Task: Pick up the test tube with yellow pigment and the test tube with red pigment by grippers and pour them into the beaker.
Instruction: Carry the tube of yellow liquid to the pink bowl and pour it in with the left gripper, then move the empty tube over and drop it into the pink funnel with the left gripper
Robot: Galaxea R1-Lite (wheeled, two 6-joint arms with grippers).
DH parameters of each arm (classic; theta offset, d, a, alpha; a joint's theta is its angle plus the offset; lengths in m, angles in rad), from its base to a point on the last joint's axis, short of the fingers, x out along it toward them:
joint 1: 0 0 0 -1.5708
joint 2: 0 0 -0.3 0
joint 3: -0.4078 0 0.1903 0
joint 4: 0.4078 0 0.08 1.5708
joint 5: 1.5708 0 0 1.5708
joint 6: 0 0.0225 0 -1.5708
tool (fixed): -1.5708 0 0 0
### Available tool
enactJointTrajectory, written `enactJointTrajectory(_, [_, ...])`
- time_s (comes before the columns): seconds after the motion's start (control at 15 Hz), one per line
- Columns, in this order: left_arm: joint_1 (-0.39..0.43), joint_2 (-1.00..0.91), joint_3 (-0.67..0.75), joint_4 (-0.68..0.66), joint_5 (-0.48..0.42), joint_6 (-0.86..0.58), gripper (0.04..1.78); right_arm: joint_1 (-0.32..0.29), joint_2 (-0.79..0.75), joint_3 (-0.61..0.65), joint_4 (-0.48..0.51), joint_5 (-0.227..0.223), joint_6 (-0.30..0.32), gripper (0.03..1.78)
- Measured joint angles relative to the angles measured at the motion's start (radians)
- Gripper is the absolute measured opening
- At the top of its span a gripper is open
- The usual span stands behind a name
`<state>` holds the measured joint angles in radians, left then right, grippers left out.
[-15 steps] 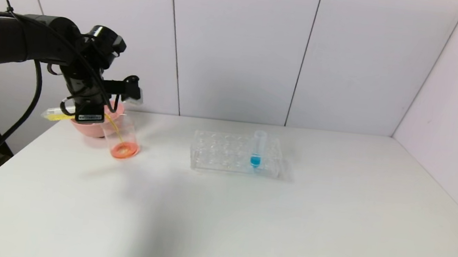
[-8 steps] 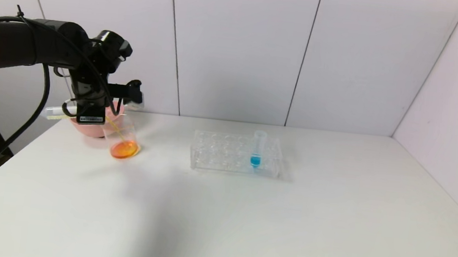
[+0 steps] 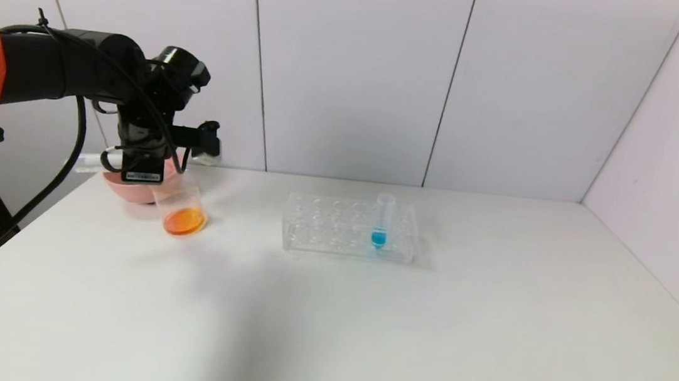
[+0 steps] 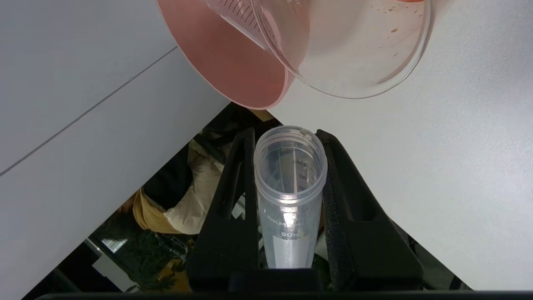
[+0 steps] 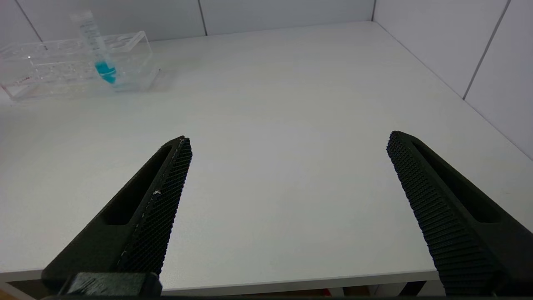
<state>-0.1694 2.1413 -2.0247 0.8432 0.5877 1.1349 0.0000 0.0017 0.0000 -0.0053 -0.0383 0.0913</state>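
Tube in hand (image 4: pixel 290 196): clear, graduated, looks emptied, no yellow visible inside; lower centre of the left wrist view, mouth aimed toward the beaker; in the head view only its tail shows at left-centre, mostly hidden behind the gripper.
Red tube: not visible anywhere; cannot tell where it lies.
Beaker (image 3: pixel 180 206): left-centre of the head view, standing on the table, holding an orange pool at the bottom; in the left wrist view its rim fills the upper centre, apart from the tube's mouth.
Left gripper (image 4: pixel 287 146): clenched on the emptied tube, one black finger on each side of its wall; just above and behind the beaker in the head view.
Pink bowl (image 3: pixel 125 186): touching or just behind the beaker, upper left of the table.
Rack (image 3: pixel 349 227): centre of the head view, well apart from the beaker, with one blue tube (image 3: pixel 381 222) upright in it.
Right gripper (image 5: pixel 287 175): released, jaws spread wide, low over the bare near side of the table, holding nothing.
Step in hand: judging by the orange mix and the clear tube, pouring of the yellow looks finished, both colours apparently in.
Next move: likely carrying the spent tube off, perhaps to the pink bowl; calls for a firm hold and a path clear of the beaker's rim.
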Motion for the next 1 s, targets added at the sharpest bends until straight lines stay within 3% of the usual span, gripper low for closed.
enactJointTrajectory(0.2, [0.005, -0.015, 0.007, -0.007, -0.007, -0.019, 0.45, 0.000, 0.000, 0.000, 0.000, 0.000, 0.000, 1.71])
enactJointTrajectory(0.4, [0.061, -0.056, 0.015, -0.010, -0.054, -0.066, 0.45, 0.000, 0.000, 0.000, 0.000, 0.000, 0.000, 1.71])
enactJointTrajectory(0.53, [0.113, -0.090, 0.017, -0.022, -0.167, -0.184, 0.45, 0.000, 0.000, 0.000, 0.000, 0.000, 0.000, 1.71])
enactJointTrajectory(0.8, [0.217, -0.189, 0.060, -0.058, -0.475, -0.513, 0.45, 0.000, 0.000, 0.000, 0.000, 0.000, 0.000, 1.71])
enactJointTrajectory(1.0, [0.273, -0.289, 0.237, -0.221, -0.589, -0.744, 0.45, 0.000, 0.000, 0.000, 0.000, 0.000, 0.000, 1.71])
